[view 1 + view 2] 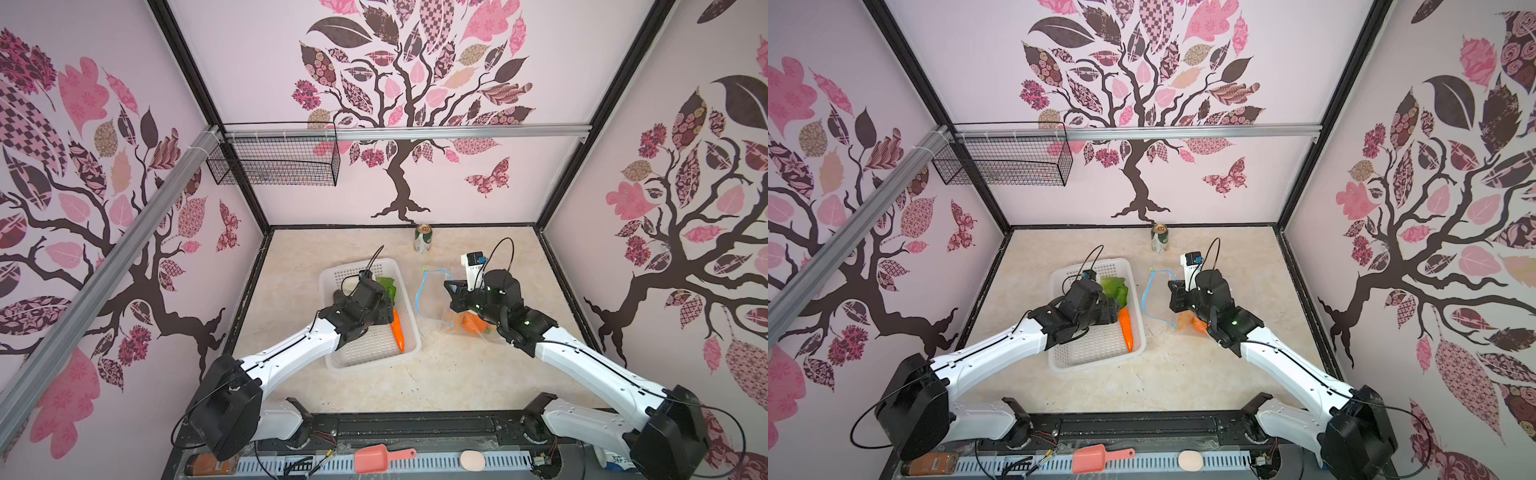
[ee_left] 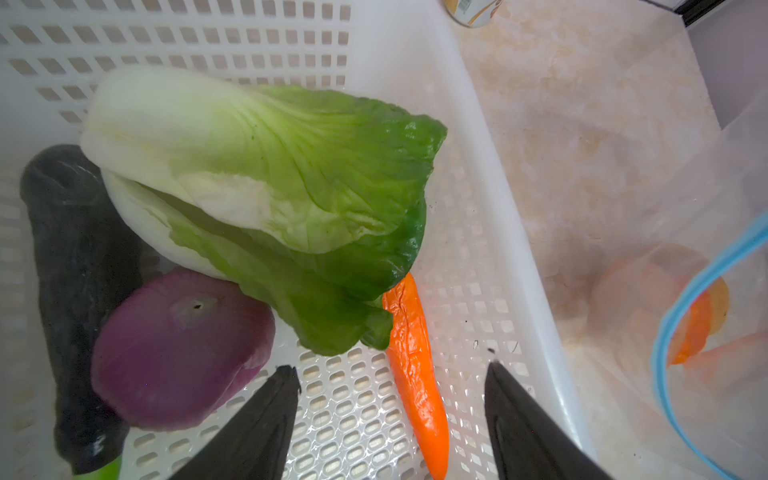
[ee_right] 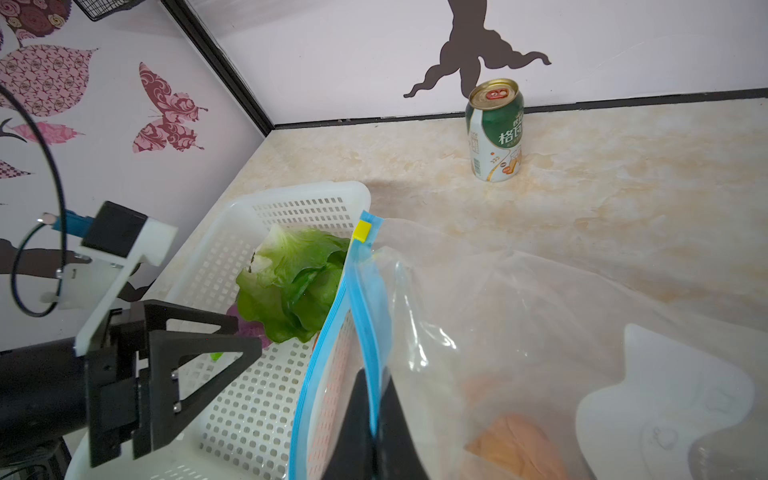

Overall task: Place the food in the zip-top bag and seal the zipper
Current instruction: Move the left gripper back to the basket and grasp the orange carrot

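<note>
Tbl (image 1: 457, 374) w/ basket (image 1: 357, 270), bag (image 3: 498, 316), can (image 1: 423, 240)

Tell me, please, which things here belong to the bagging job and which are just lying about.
Belongs to the job: lettuce, carrot, purple onion, dark cucumber, zip-top bag, blue zipper, orange piece already bagged.

Just lying about: drink can, pink scoop, wire basket, white basket (merely holds the food).

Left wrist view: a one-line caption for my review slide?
Open left gripper poised over the carrot in the basket, beside lettuce, onion and cucumber.
</note>
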Controlling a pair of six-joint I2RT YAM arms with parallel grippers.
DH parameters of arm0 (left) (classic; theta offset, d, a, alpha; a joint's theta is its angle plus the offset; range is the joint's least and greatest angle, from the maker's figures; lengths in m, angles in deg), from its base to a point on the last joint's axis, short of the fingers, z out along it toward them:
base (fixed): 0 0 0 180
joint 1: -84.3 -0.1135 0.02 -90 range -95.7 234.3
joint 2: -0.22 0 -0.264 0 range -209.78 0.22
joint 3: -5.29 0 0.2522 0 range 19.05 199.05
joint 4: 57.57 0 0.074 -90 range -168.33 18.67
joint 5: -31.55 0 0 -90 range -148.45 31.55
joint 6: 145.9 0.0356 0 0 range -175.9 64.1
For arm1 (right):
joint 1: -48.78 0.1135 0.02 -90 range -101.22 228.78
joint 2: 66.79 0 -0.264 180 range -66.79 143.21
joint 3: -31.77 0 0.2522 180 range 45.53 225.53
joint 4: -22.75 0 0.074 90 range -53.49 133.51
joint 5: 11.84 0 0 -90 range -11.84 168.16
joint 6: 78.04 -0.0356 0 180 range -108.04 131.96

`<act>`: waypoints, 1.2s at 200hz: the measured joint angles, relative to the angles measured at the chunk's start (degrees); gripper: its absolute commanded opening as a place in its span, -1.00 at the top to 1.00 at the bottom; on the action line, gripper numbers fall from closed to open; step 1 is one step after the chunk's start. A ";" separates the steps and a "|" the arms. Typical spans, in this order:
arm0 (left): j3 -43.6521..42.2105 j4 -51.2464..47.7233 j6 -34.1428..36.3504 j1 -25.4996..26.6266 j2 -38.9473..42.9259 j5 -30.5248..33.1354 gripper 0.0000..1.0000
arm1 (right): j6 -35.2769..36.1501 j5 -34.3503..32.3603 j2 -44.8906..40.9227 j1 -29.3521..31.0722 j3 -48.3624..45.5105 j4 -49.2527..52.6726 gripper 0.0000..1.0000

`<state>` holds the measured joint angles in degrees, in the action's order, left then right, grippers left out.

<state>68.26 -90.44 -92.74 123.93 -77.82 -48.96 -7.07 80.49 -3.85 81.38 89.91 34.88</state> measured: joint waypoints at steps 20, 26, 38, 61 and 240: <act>0.00 1.33 -0.74 0.00 -3.02 -1.22 -0.42 | 0.00 0.00 0.00 0.00 0.00 0.02 1.00; 0.04 1.64 -0.81 0.00 -4.07 -1.60 -0.42 | 0.02 -0.02 0.00 0.02 0.00 0.02 1.00; 0.15 2.25 -0.85 0.00 -6.12 -2.16 -0.41 | 0.02 -0.15 0.00 0.00 -0.02 0.02 1.00; 1.03 2.29 -0.81 0.00 -10.21 -3.04 -0.40 | 0.20 -0.44 -0.02 0.00 -0.11 0.02 1.00; 7.69 3.21 0.72 -0.04 -22.86 -3.56 0.05 | 1.07 -1.38 -0.02 0.00 -0.13 0.04 1.00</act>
<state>75.95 -87.23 -92.02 123.89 -100.68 -52.52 -5.99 79.12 -3.87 81.38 89.78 34.93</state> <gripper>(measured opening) 0.499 0.042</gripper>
